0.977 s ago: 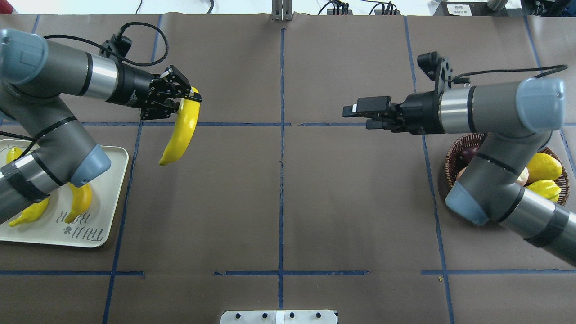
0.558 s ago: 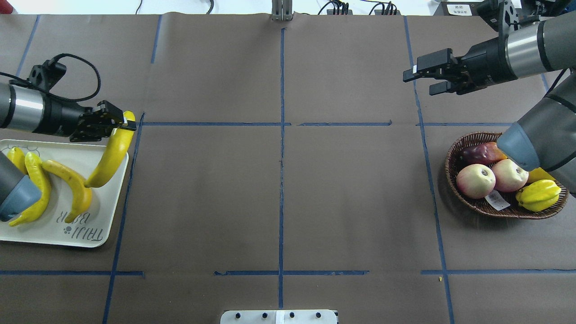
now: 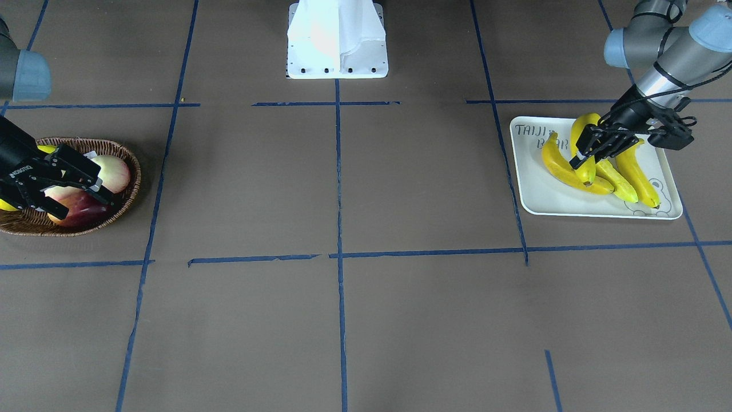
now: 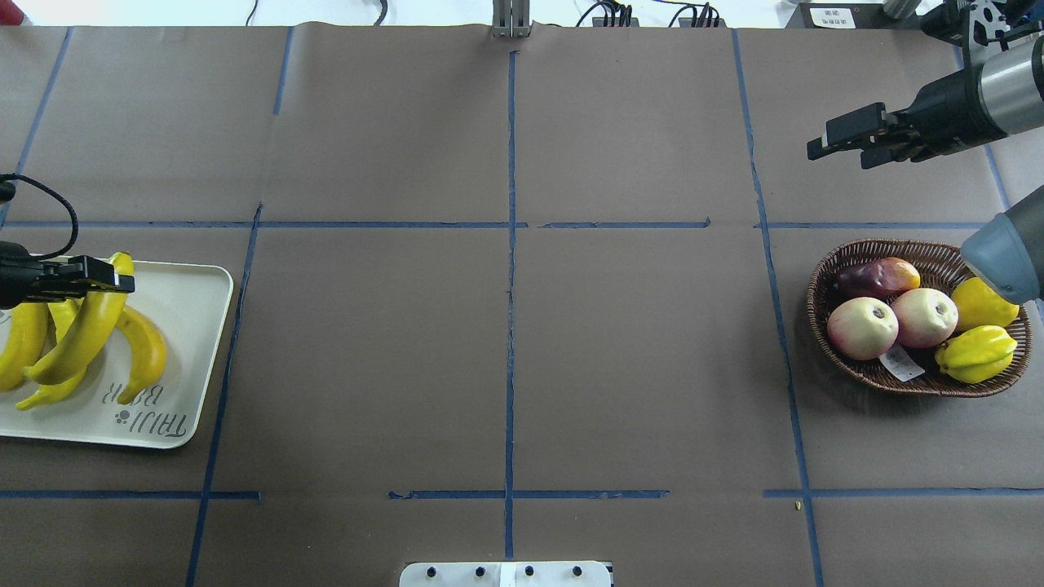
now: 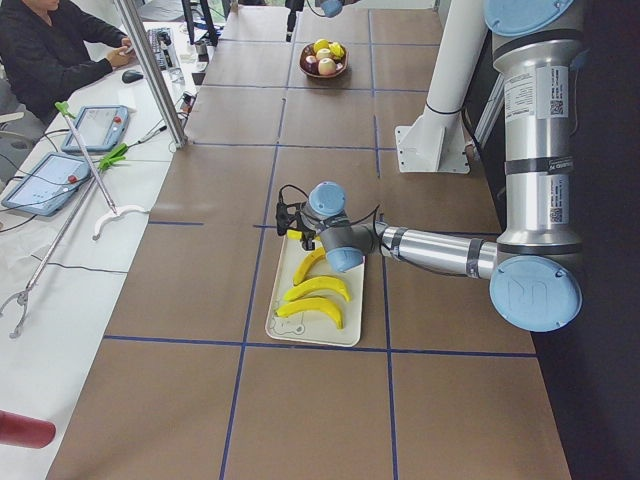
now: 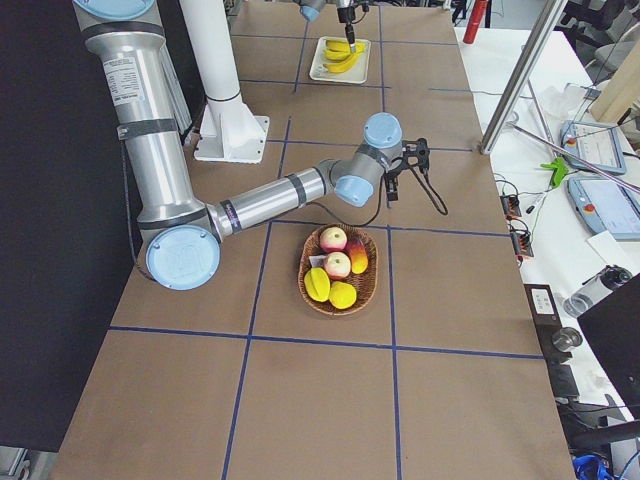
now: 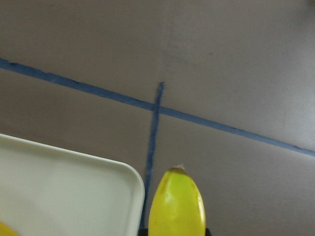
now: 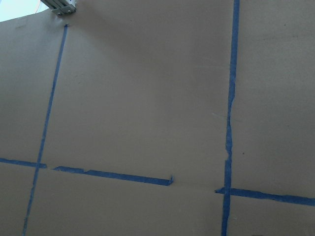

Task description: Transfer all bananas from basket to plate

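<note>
Now carried over the plate (image 4: 196,342), banana (image 4: 81,334) clamped in left claw (image 4: 110,280), right claw (image 4: 836,151) apart

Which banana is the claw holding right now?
The banana slanting across the others above the plate; the left claw pinches one end, while the other three lie free.

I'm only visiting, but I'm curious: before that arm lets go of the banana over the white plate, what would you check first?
1. Left hand grips the held banana: ok, shut on its end.
2. Banana is above the plate: ok.
3. Banana rests on the three bananas lying there: cannot tell.
4. No long bananas remain in the basket: ok, apples and other fruit only.
5. Right hand is out of the way: ok, open, far off.
</note>
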Tool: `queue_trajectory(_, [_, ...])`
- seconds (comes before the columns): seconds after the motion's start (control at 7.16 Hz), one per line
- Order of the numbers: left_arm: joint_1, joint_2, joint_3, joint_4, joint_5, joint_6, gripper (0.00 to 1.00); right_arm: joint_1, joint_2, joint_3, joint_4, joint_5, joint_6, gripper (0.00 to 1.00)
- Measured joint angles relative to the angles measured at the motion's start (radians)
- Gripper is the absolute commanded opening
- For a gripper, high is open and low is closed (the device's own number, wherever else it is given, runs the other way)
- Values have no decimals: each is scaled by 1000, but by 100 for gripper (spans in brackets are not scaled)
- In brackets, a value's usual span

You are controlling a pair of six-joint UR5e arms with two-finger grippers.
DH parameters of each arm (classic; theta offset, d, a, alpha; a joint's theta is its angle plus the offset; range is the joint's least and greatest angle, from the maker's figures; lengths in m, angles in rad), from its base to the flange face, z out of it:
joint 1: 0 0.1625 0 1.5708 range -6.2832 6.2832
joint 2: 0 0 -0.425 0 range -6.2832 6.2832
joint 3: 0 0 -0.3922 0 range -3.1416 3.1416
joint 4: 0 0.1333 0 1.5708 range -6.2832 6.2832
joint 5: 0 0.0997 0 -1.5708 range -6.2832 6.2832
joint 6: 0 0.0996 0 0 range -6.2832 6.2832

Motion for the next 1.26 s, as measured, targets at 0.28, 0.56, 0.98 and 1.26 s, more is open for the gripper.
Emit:
queue_trajectory(0.28, [18, 18, 11, 8, 48, 18, 0, 2, -5, 0, -7, -3, -19, 100])
queue_trajectory(0.56, [31, 14, 14, 15, 58, 20, 0, 0, -6, -1, -8, -4, -21, 100])
queue_trajectory(0.98, [43, -16, 15, 65, 84, 19, 93, -2, -6, -1, -7, -6, -21, 100])
queue_trajectory(1.26, [53, -22, 16, 73, 99, 19, 100, -3, -6, -1, -7, -6, -21, 100])
